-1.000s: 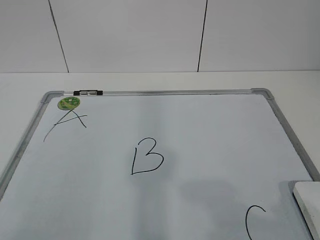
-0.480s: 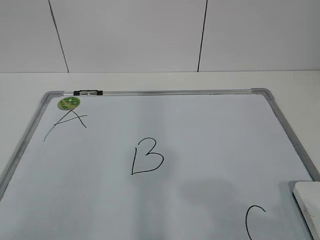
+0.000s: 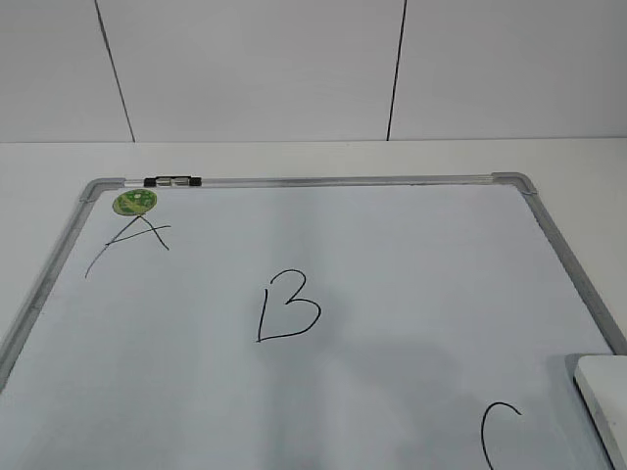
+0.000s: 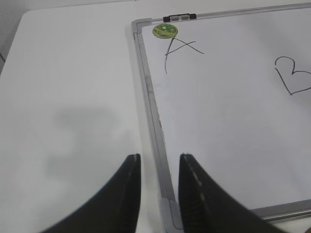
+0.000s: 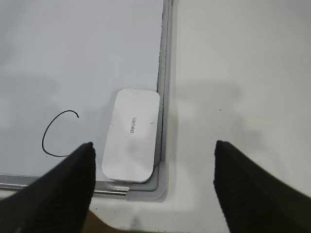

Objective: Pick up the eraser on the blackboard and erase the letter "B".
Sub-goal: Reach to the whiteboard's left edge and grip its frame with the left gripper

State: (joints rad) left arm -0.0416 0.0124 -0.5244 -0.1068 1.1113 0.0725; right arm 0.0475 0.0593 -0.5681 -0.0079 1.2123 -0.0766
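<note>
The counter [image 3: 294, 157] is plain white and carries the blackboard [image 3: 411, 182], a big white board in a grey frame, lying flat. On it are an "A" [image 3: 132, 243] at the far left with a green magnet [image 3: 135, 202] just above it, the "B" [image 3: 286, 308] near the middle, and a "C" [image 3: 495, 431] at the near right.

The eraser [image 5: 131, 135] lies in the near right corner of the board, its long side just beside the right frame rail, its near end touching the corner. It is a flat white block with rounded corners and small grey print on top.

It looks light and rigid, with a smooth, probably slippery shell. Its low profile leaves little side wall to catch, and the rail crowds one long edge, so the likeliest hold is across the short width near the middle, coming straight down.

The right gripper [image 5: 153, 160] hangs above it, spread wide, holding nothing. The left gripper [image 4: 159, 167] hovers over the left rail, fingers a narrow gap apart, empty
</note>
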